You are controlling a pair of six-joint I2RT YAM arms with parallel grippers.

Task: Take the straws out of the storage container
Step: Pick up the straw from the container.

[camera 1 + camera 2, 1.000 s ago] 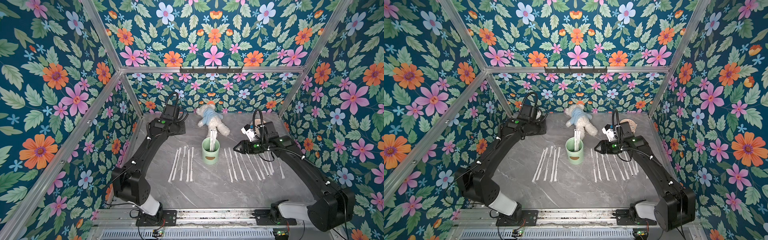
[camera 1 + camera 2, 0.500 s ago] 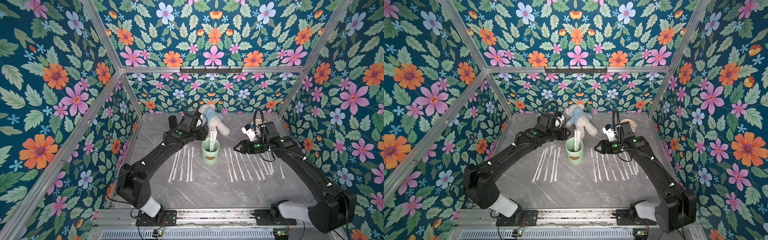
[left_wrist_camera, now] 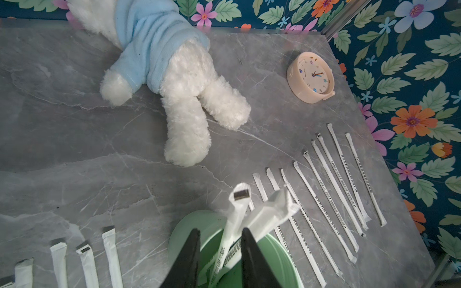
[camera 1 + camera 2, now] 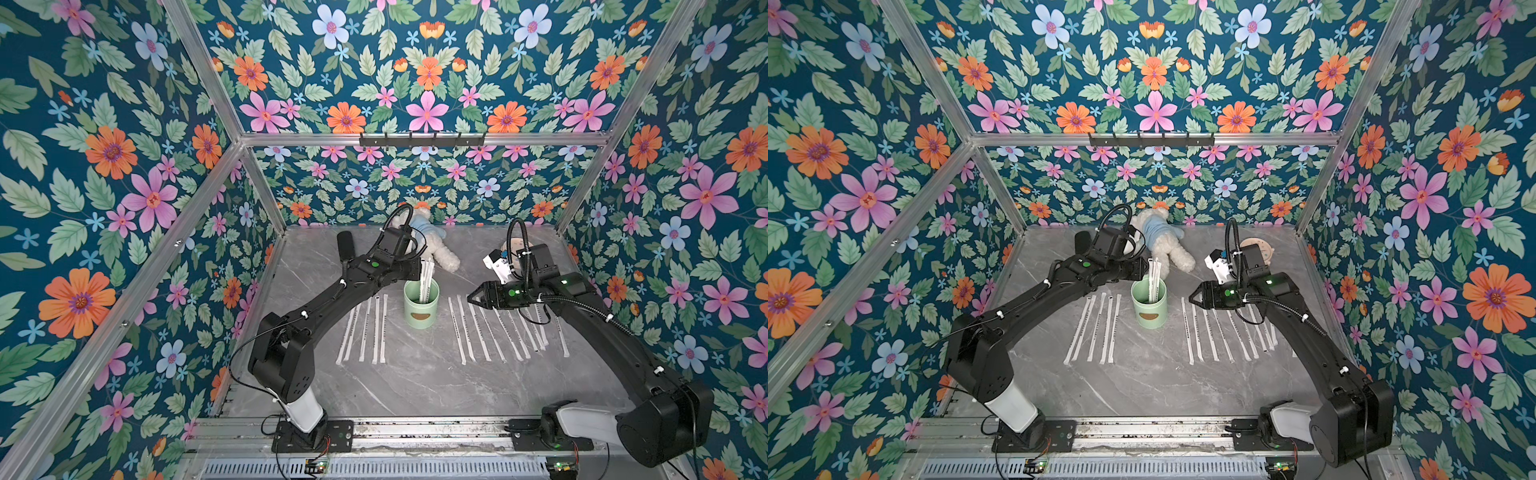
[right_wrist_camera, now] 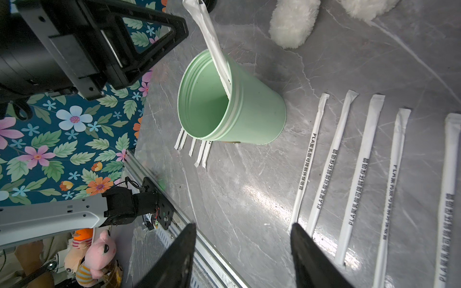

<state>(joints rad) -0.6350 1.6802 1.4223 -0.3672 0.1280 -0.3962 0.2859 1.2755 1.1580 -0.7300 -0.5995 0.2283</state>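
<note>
Left fingers (image 3: 192,251) are down over the storage container (image 4: 421,309) mid-tabletop (image 4: 415,386), parted on either side of the straws (image 3: 233,224) standing in it, nothing clamped. Right fingers (image 5: 306,251) hang spread and empty above the right row (image 5: 359,169) of straws lying flat. The left row (image 3: 112,256) lies to the left of the cup.

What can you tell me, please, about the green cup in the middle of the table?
The cup is a mint-green cylinder, smooth like painted metal or plastic, with ridges around its rim and a brown oval mark on its side. It stands upright on the grey marbled table, between two rows of wrapped straws lying flat. A few more stand inside, leaning on the rim and sticking out above it. The left gripper hangs over its mouth, one straw between its open jaws.
</note>
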